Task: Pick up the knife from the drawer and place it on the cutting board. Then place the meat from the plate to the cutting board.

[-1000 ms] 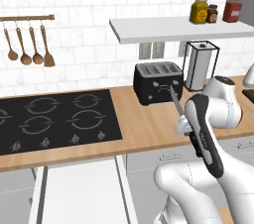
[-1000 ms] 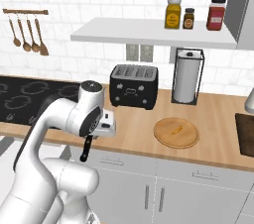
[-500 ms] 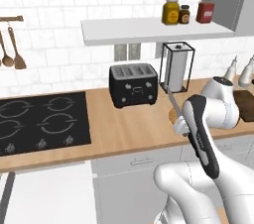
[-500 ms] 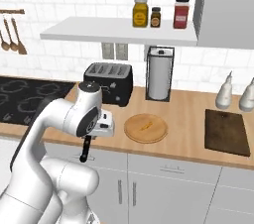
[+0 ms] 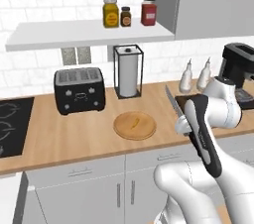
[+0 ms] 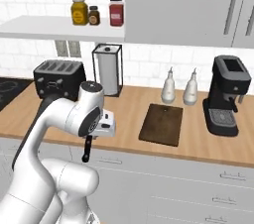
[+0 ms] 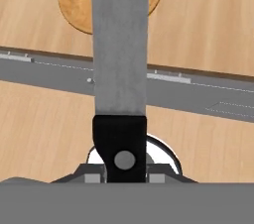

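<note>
Black-handled knife [image 7: 119, 69] clenched in hand [image 7: 121, 173]; jar labels unreadable.

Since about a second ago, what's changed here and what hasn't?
The base has driven right along the counter: the stove slid to the left edge of both base views and the cutting board and coffee machine came in. Nothing on the counter moved. The gripper stays shut on the knife, and the meat still lies on the plate.
</note>
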